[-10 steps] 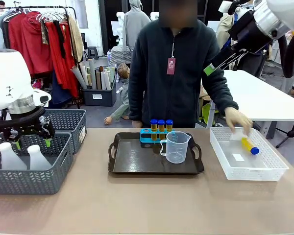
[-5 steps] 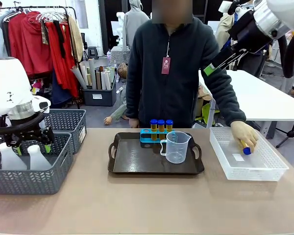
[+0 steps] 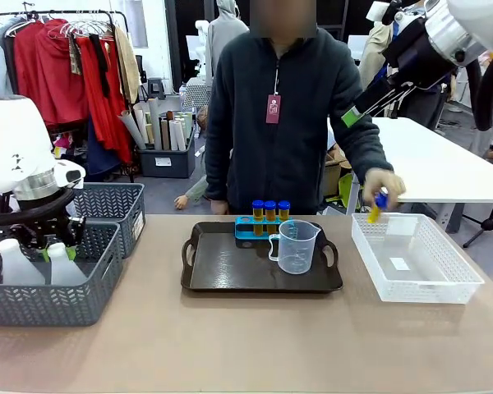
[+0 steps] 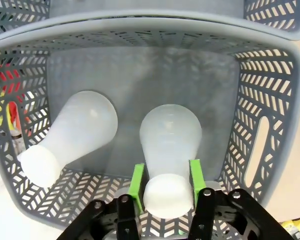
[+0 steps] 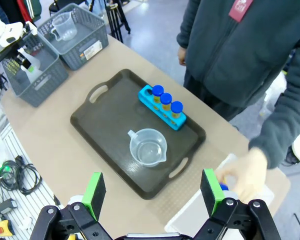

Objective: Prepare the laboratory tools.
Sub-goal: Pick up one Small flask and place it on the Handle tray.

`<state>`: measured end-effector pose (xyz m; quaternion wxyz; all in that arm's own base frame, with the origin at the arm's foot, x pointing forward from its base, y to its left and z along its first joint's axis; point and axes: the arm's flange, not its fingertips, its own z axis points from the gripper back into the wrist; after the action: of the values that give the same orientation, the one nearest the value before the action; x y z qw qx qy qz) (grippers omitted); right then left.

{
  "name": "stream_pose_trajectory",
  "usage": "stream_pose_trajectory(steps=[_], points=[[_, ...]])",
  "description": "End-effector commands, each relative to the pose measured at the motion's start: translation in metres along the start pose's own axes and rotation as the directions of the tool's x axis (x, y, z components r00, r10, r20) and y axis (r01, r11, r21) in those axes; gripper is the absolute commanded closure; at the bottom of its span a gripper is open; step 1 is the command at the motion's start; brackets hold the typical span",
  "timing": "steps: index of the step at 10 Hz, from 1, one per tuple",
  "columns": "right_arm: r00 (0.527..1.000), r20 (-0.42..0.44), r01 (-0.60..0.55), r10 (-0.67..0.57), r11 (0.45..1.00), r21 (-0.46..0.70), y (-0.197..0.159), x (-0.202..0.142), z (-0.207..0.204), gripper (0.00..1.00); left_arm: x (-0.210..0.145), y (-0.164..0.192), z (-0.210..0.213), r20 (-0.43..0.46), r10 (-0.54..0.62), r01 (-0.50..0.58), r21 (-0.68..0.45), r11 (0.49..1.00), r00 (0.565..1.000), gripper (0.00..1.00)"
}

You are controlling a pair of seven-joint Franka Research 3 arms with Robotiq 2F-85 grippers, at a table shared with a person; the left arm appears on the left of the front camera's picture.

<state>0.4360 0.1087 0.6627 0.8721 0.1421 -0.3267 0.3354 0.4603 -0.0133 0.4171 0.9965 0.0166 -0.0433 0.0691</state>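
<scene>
inside the grey basket (image 4: pixel 270 100), two white flasks (image 4: pixel 170 145), one neck pinched by left tool (image 4: pixel 166 182); right tool (image 5: pixel 152 191) spread wide

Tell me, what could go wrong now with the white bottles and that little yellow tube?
1. The left gripper pinches one bottle at its smooth neck. It might slip out when lifted.
2. The other bottle stands close beside it in the grey basket and could get knocked over.
3. The person's hand holds the tube in the air by the white basket. The cup stands right in front of the rack, so it could get bumped.
</scene>
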Motion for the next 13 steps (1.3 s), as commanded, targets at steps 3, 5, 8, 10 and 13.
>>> stream_pose_trajectory(steps=[3,5,8,10,13], points=[[1.000,0.004,0.000,0.000,1.000,0.005,0.000,0.000,0.001,0.00,0.000,0.001,0.002,0.024,-0.016,0.016,-0.003,1.000,1.000,1.00],[1.000,0.004,0.000,0.000,1.000,0.005,0.000,0.000,0.001,0.00,0.002,-0.008,0.037,0.060,-0.025,0.025,0.009,1.000,0.998,1.00],[1.000,0.004,0.000,0.000,1.000,0.005,0.000,0.000,0.001,0.00,0.002,-0.020,0.130,0.078,-0.050,0.048,0.024,0.999,0.996,1.00],[1.000,0.004,0.000,0.000,1.000,0.005,0.000,0.000,0.001,0.00,-0.005,-0.034,0.185,0.108,-0.102,0.095,0.073,0.993,0.989,1.00],[1.000,0.004,0.000,0.000,1.000,0.005,0.000,0.000,0.001,0.00,-0.012,-0.068,0.266,0.177,-0.188,0.167,0.126,0.978,0.966,1.00]])
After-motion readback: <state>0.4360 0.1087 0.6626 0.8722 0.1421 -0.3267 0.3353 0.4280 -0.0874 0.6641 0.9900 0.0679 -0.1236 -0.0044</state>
